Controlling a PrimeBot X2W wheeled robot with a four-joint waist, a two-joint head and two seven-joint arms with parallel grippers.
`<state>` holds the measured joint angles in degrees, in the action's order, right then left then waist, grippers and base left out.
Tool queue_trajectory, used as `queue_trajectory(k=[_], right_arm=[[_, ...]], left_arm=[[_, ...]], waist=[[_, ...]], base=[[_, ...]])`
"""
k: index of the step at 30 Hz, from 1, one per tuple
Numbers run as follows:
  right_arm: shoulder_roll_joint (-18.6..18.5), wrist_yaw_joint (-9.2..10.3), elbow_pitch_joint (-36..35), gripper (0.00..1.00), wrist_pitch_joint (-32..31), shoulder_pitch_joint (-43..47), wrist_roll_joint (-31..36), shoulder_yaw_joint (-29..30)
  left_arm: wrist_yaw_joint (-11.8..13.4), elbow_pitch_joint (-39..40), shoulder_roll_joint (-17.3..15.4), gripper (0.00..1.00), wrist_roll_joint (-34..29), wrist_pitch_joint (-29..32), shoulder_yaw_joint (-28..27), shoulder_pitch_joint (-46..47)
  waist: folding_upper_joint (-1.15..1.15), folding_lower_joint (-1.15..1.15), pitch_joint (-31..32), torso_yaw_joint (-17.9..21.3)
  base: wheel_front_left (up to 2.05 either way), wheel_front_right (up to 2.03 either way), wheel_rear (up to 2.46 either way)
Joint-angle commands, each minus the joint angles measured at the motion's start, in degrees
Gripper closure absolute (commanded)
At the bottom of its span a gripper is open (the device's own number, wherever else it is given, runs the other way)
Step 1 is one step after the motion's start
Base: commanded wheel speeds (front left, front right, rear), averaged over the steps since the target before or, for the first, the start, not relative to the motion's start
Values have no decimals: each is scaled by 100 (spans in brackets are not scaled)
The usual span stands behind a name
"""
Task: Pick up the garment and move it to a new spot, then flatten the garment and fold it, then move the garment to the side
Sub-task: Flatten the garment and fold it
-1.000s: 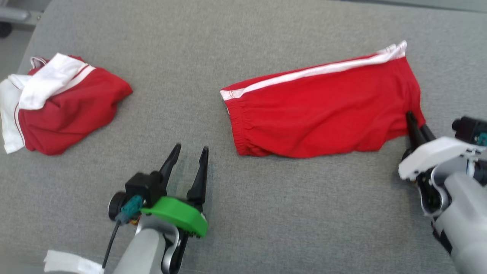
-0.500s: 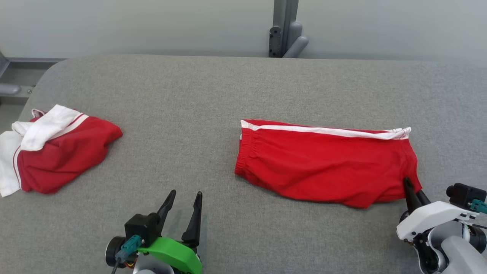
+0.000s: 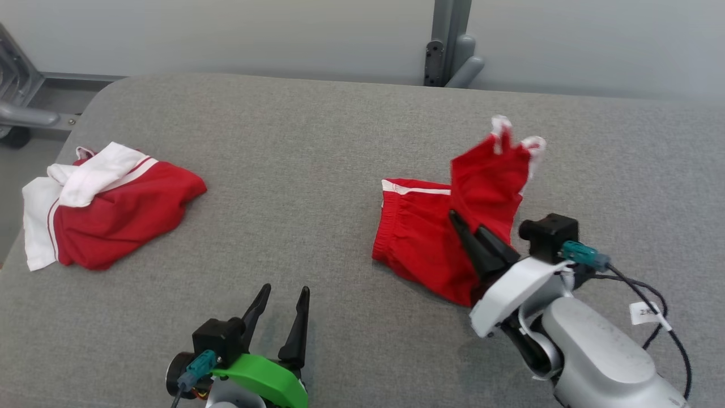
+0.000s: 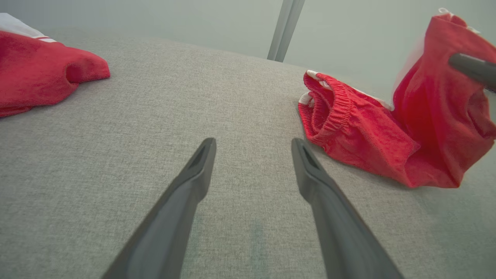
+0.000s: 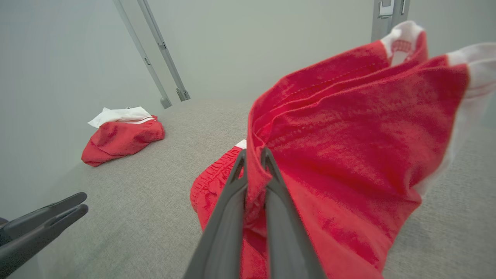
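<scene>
— What lies around the garment?

— A crumpled red-and-white garment (image 3: 113,221) sits near the left edge of the grey fabric-covered table (image 3: 317,141), well apart from the red shorts with a white side stripe (image 3: 422,249). A grey metal post (image 3: 447,45) stands behind the far edge against the pale wall, and a metal frame (image 3: 22,96) shows past the far left corner.

— And where are the shorts themselves?

— Right of centre. The elastic waistband end rests on the table, while the other end stands raised, white trim uppermost. The right gripper (image 3: 465,222) is clamped on a fold of the red cloth, its two dark fingers pressed together around it; the right wrist view shows the fabric pinched between them. The raised cloth hides the stretch of table behind it.

— The other arm?

— The left gripper (image 3: 285,290) has its fingers spread wide over the table and holds nothing, well apart from both garments.

— The count?

— Two garments, two grippers, one post.

— Any writing?

— A white tag (image 3: 645,312) hangs on the black cable (image 3: 677,345) by the right wrist; its marks are too small to read.
</scene>
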<state>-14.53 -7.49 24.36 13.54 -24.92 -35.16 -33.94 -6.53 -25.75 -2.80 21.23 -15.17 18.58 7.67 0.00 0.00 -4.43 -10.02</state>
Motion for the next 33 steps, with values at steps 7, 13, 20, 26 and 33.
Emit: queue_trajectory(k=[7,13,20,26,33], right_arm=[[453,0,654,0,-61,-446,-120,-736],[628,3,1063,0,151,-558,-137,-658],[424,1,572,0,164,129,729,1206],[513,0,247,0,165,959,1495,2398],[818,0,35,0,166,1598,1894,3062]], left_arm=[[49,-72,-19,0,-19,4,188,168],[167,-68,-19,0,-179,4,18,221],[387,155,-18,0,-489,4,-477,62],[452,283,-19,0,-708,4,-865,-101],[458,422,-19,0,-913,4,-1176,-388]], waist=[[0,0,-98,-499],[0,0,-100,-353],[0,0,-34,227],[0,0,44,659],[0,0,224,974]], base=[[0,0,0],[0,0,0],[0,0,0],[0,0,0],[0,0,0]])
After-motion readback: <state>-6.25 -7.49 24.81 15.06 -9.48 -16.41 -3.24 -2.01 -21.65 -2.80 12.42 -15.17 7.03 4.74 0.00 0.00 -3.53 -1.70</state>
